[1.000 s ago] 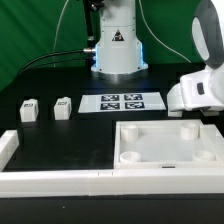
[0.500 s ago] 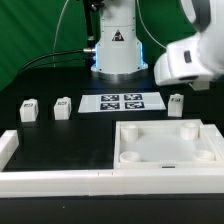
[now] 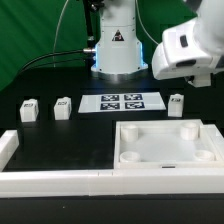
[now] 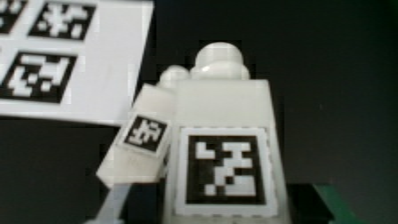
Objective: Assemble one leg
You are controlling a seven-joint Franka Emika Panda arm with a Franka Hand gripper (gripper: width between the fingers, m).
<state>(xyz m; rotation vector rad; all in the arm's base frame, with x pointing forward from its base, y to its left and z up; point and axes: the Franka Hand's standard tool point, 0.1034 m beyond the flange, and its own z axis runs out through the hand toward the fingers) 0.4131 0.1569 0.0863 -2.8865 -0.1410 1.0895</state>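
My gripper (image 3: 196, 80) is raised at the exterior view's right, above the table. In the wrist view it (image 4: 222, 208) is shut on a white leg (image 4: 217, 140) with a large black-and-white tag facing the camera. That held leg shows just below the hand in the exterior view. A second leg (image 3: 176, 104) stands on the table below, right of the marker board (image 3: 121, 102). It also shows in the wrist view (image 4: 143, 130) behind the held one. Two more legs (image 3: 28, 109) (image 3: 63, 107) stand at the exterior view's left.
The large white square tabletop (image 3: 165, 128) with corner holes lies in front, at the exterior view's right. A long white wall (image 3: 60, 181) runs along the front edge. The arm's base (image 3: 115, 45) stands at the back. The marker board also shows in the wrist view (image 4: 63, 60).
The hand has risen from table height at the exterior view's right and shifted slightly left, uncovering the leg that stands beside the marker board.
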